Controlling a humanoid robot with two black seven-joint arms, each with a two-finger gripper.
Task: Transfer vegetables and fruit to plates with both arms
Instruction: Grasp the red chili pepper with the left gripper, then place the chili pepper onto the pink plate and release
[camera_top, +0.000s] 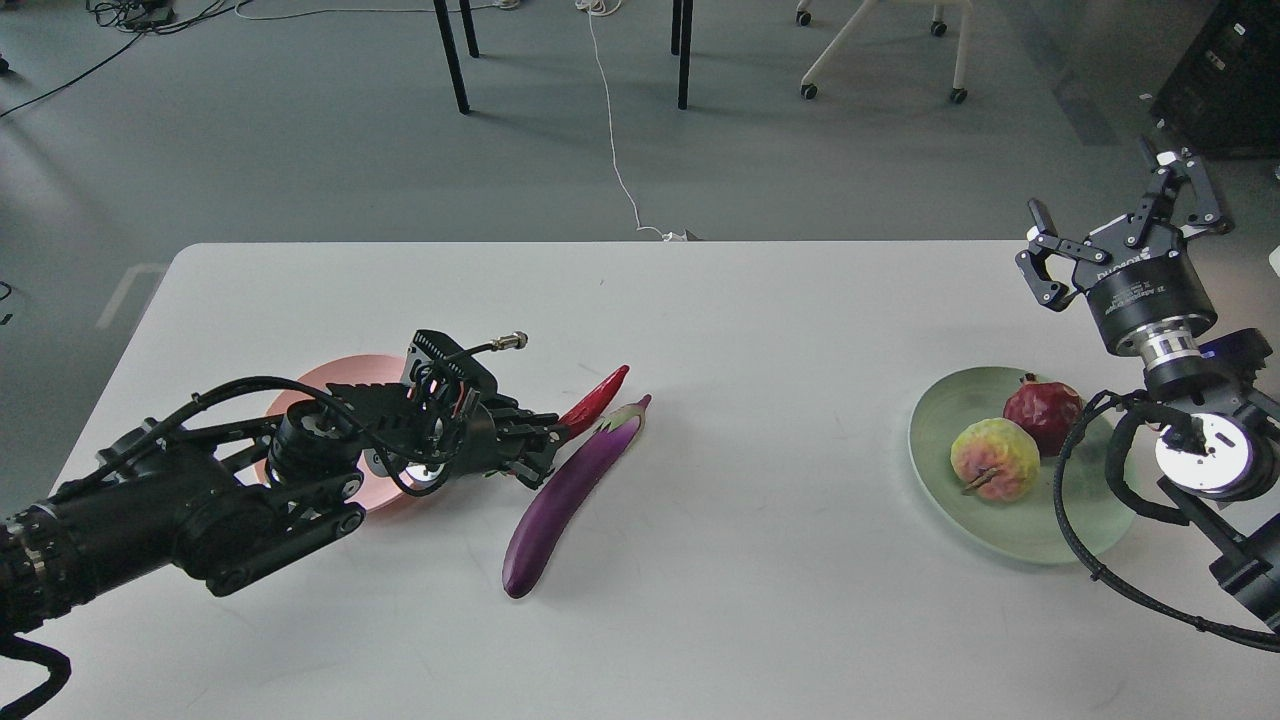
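Fruit is done — pomegranate and bumpy fruit sit on the green plate, right. Eggplant and chili lie on the table; pink plate awaits. My left gripper reaches the chili — finger state unclear; right gripper fingers spread, raised.

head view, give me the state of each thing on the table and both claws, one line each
eggplant: lying on the table, off any plate
red chili: on the table beside the eggplant, at the left claw's tips
pomegranate: on the green plate
bumpy fruit: on the green plate
green plate: holds both fruit
pink plate: partly hidden by the left arm
left claw: low, at the chili, finger state unclear
right claw: raised, open, empty
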